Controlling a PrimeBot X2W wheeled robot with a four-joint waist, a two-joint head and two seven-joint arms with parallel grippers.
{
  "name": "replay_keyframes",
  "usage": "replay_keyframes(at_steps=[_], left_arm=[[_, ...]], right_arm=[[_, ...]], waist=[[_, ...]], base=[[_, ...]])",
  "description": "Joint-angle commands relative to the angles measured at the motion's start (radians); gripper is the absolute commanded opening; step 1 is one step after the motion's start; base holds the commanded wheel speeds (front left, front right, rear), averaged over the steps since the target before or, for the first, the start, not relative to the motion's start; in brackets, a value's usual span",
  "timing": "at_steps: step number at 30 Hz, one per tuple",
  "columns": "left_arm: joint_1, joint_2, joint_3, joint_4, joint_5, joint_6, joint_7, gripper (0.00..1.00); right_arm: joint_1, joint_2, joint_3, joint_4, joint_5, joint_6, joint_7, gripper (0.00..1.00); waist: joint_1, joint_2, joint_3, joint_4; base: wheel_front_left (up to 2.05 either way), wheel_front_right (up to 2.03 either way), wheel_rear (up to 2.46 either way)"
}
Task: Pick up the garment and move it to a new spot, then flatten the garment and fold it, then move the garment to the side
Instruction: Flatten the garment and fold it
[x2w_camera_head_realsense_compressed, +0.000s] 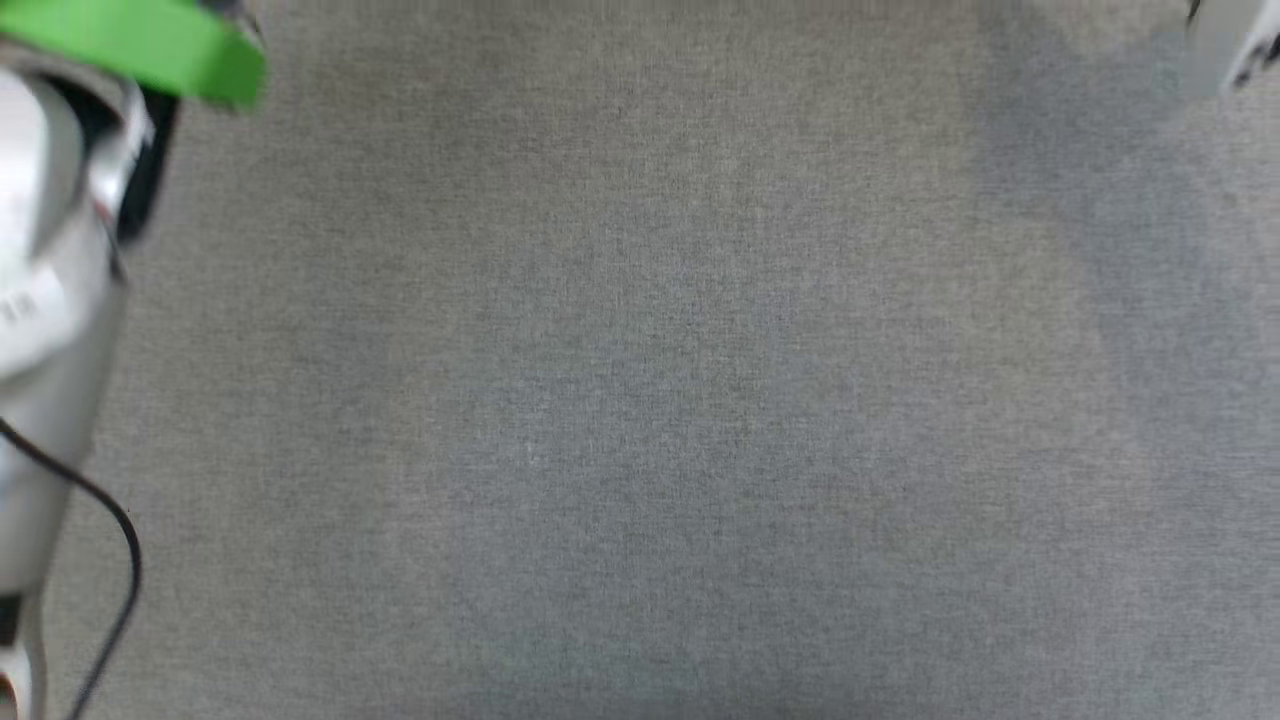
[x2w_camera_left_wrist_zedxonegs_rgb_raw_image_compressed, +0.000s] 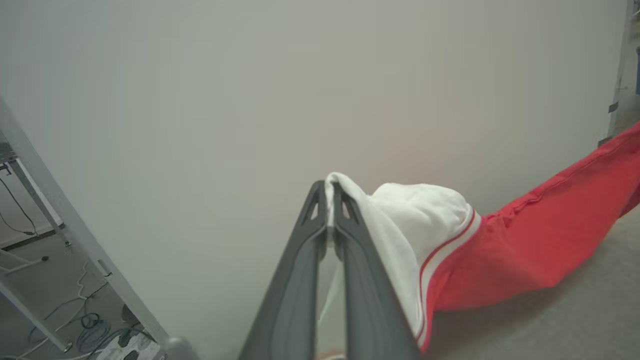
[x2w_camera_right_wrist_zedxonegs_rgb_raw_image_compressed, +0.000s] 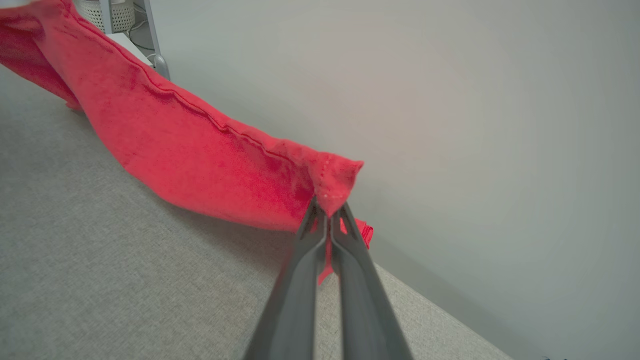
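Note:
The garment (x2w_camera_left_wrist_zedxonegs_rgb_raw_image_compressed: 525, 240) is a red shirt with a white sleeve edged in red-white trim. It hangs stretched between my two grippers above the grey surface. In the left wrist view my left gripper (x2w_camera_left_wrist_zedxonegs_rgb_raw_image_compressed: 328, 200) is shut on the white sleeve (x2w_camera_left_wrist_zedxonegs_rgb_raw_image_compressed: 415, 215), which bunches to the right of the fingers. In the right wrist view my right gripper (x2w_camera_right_wrist_zedxonegs_rgb_raw_image_compressed: 327, 212) is shut on a red hemmed corner of the garment (x2w_camera_right_wrist_zedxonegs_rgb_raw_image_compressed: 200, 155), and the cloth runs up and left from the fingertips. The head view shows my pale left forearm (x2w_camera_head_realsense_compressed: 50, 300) at the left edge.
A grey fabric-covered table top (x2w_camera_head_realsense_compressed: 640, 400) spreads below. A plain pale wall stands behind it. Beyond the table's edge are a metal frame leg (x2w_camera_left_wrist_zedxonegs_rgb_raw_image_compressed: 75, 225), cables on the floor (x2w_camera_left_wrist_zedxonegs_rgb_raw_image_compressed: 90, 325) and a white perforated bin (x2w_camera_right_wrist_zedxonegs_rgb_raw_image_compressed: 100, 12). A green band (x2w_camera_head_realsense_compressed: 140, 45) wraps the left arm.

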Motion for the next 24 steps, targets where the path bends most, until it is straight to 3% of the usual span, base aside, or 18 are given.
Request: replay_keyframes(at_steps=[1,11,24], left_arm=[[0.083,0.012,0.013,-0.029,-0.017,0.017,-0.006,0.00],[0.606,0.043,-0.006,-0.200,-0.070,0.106,0.000,0.00],[1.038,0.047,-0.065,-0.267,-0.151,0.207,0.029,0.00]], right_arm=[[0.054,-0.013,0.013,-0.014,0.021,-0.001,-0.015,0.00],[0.380,-0.072,0.085,-0.070,0.111,-0.001,-0.060,0.00],[0.758,-0.133,0.081,-0.101,0.153,-0.001,-0.101,0.00]], waist=[[0.0000,0.0000,-0.078,0.005],[0.0000,0.0000,-0.254,0.003],[0.0000,0.0000,-0.434,0.011]], base=[[0.00,0.00,0.00],[0.00,0.00,0.00],[0.00,0.00,0.00]])
